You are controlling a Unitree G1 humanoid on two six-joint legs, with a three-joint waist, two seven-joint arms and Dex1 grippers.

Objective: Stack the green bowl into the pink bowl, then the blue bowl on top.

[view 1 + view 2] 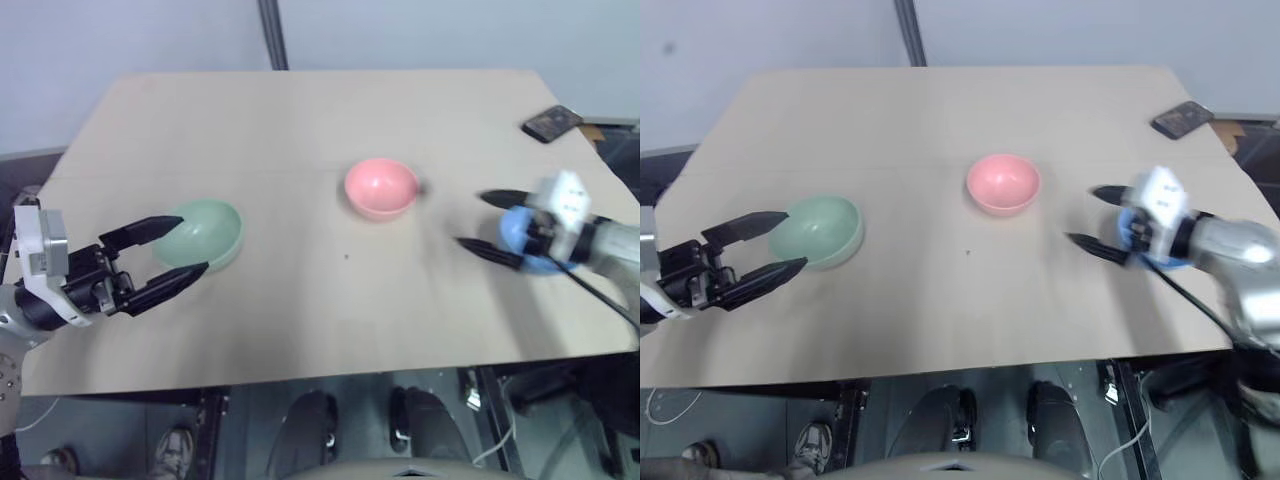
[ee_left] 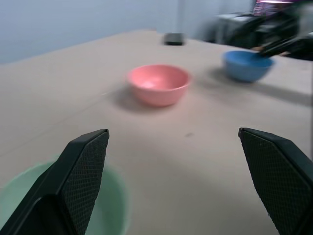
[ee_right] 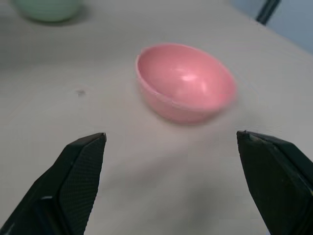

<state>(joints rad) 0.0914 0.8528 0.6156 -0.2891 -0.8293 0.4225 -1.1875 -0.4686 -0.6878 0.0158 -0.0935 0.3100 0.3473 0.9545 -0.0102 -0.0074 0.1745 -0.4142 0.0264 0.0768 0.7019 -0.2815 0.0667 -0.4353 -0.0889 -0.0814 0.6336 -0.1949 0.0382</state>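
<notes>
— On the table [image 1: 300,300], three bowls sit apart in a rough row: green [image 1: 205,233] toward the robot's left, pink [image 1: 381,187] in the middle, blue [image 1: 523,238] toward its right. Nothing is stacked yet.

— And the grippers?

— Left gripper [image 1: 178,251] has its fingers spread wide, one tip over the green bowl's rim, the other just in front of the bowl. It holds nothing. Right gripper [image 1: 487,226] is spread wide too, empty, its fingers pointing toward the pink bowl with the blue bowl tucked under the wrist.

— So the head camera hides part of the blue one?

— Yes, mostly. From the left wrist you get the blue bowl [image 2: 247,65] whole, upright on the table beyond the pink one [image 2: 159,83], with the other gripper's dark fingers above it. The green bowl [image 2: 112,205] sits beneath one left finger [image 2: 80,171].

— And the right wrist?

— It looks between its own fingers [image 3: 78,171] straight at the pink bowl [image 3: 186,83], showing it upright and empty. The green one [image 3: 48,9] is far behind it.

— Anything else?

— A dark phone [image 1: 552,123] lies near the table's far right corner.
</notes>
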